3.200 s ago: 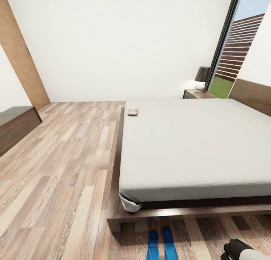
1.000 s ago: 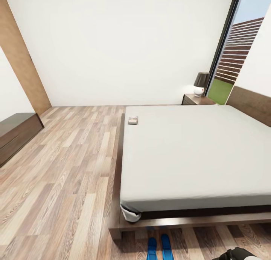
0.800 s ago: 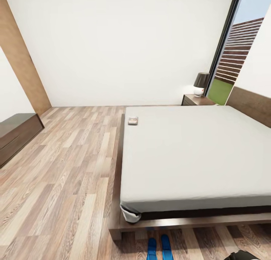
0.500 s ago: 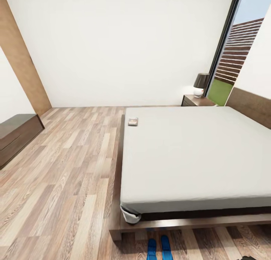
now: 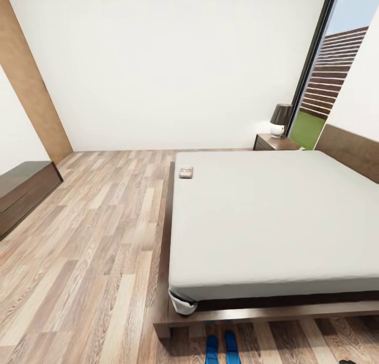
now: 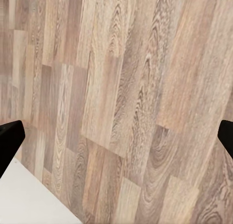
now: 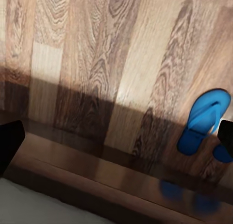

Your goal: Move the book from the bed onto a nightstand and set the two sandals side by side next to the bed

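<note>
- book (image 5: 186, 172) lies flat on the bed (image 5: 273, 216), at the mattress corner nearest the foot on the floor-side edge, well apart from you.
- it looks thin, light and stiff-ish. a flat cover on soft mattress gives little to pinch, so i'd judge you take it by the edge that sits nearest the bed's side, or slide it to overhang first.
- sandals (image 5: 220, 349) lie side by side on the floor just beside the bed's foot frame. one sandal (image 7: 204, 121) is seen whole in the right wrist view, the second is cut off by a fingertip. likely light and a bit flexible; that part of the task looks done.
- nightstand (image 5: 275, 142) stands at the head end of the bed, far side from the book, with a lamp (image 5: 280, 119) on top, but a good part of the top is bare beside it.
- left fingers (image 6: 9, 141): dark tips at both edges of the wrist view, spread wide, nothing between them, wood floor (image 5: 89, 238) below.
- right fingers (image 7: 10, 140): likewise spread wide, holding nothing, over floor and the dark bed frame.
- room: white walls, plank floor, tall window (image 5: 337, 69) behind the nightstand, long low dark bench (image 5: 23, 190) across the floor from the bed.
- mattress is plain grey and smooth; you'll need to drive along the bed's side to reach the book.
</note>
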Tool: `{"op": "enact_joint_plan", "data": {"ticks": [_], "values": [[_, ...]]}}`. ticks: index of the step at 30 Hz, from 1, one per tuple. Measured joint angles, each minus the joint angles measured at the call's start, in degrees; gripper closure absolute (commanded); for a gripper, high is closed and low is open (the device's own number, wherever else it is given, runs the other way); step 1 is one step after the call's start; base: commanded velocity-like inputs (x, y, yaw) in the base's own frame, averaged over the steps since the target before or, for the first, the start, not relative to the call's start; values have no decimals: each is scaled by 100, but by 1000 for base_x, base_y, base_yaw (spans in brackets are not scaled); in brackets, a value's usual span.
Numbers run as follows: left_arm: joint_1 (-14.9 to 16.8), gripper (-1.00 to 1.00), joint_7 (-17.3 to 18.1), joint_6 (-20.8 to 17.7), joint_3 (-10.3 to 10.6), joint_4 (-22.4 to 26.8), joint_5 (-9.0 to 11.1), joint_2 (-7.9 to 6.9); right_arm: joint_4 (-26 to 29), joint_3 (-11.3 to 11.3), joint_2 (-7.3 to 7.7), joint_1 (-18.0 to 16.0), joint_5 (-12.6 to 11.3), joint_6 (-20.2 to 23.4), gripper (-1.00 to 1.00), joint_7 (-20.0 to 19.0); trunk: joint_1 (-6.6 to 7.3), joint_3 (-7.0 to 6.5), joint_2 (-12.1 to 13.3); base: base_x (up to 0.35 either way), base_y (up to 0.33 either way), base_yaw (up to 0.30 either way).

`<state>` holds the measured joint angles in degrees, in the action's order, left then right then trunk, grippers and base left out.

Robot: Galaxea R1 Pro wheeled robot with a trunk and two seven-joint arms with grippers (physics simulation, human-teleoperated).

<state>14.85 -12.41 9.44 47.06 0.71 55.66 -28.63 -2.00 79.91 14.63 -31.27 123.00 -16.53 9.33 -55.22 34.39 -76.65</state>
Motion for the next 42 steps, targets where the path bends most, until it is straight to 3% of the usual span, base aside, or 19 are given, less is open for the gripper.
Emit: {"op": "enact_joint_plan", "data": {"ticks": [12,18,22,26,30,35,42], "values": [[0,-100,0,0,0,0,-5,8,-4,-15,31,2,-72,-2,-100,19,264,-216,482,0,0,0],[0,-100,0,0,0,0,-4,8,-5,-194,36,3,-501,0,-100,15,395,-323,722,0,0,0],[0,-100,0,0,0,0,-4,9,-4,-343,48,3,-916,-2,-100,13,483,-395,883,0,0,0],[0,-100,0,0,0,0,-1,9,-2,-374,50,3,-1083,-26,-100,12,571,-467,1043,0,0,0],[0,-100,0,0,0,0,-2,9,-2,-279,51,3,-1020,-44,-100,11,659,-539,1204,0,0,0],[0,-100,0,0,0,0,1,9,-4,172,50,3,-514,-54,-100,9,769,-629,1404,0,0,0],[0,-100,1,0,0,0,1,9,-11,481,39,3,-124,-33,-100,-116,923,-755,1685,0,0,0]]}}
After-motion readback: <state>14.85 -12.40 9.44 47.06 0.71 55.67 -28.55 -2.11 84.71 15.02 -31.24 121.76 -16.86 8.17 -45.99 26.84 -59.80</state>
